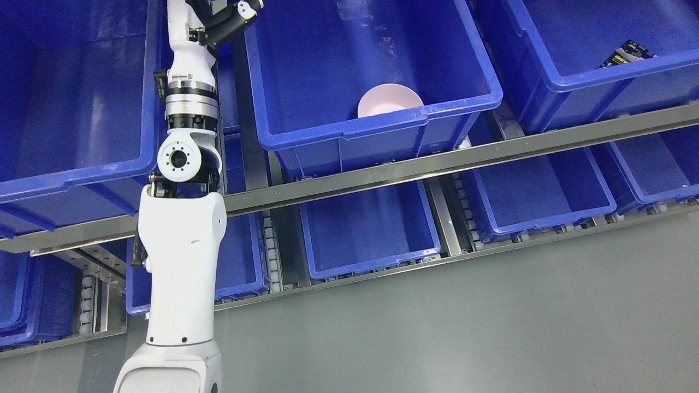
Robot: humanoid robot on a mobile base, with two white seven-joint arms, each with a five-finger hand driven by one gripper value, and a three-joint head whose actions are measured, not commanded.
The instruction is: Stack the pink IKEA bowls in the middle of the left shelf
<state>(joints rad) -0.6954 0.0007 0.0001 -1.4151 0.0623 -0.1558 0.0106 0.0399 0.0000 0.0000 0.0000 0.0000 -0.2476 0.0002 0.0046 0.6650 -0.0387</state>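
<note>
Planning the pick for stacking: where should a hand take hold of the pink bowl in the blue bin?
Probably the pink bowl rim's far side, from above through the bin's open top. It sits mouth-up against the front wall, which hides its lower body and blocks a frontal approach.

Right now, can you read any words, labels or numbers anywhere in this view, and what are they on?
No text can be read.
Dark packet in the upper right blue bin: it has light and greenish print, too small and blurred to read.
Pink bowl, the other bins and the left arm: no lettering visible.
</note>
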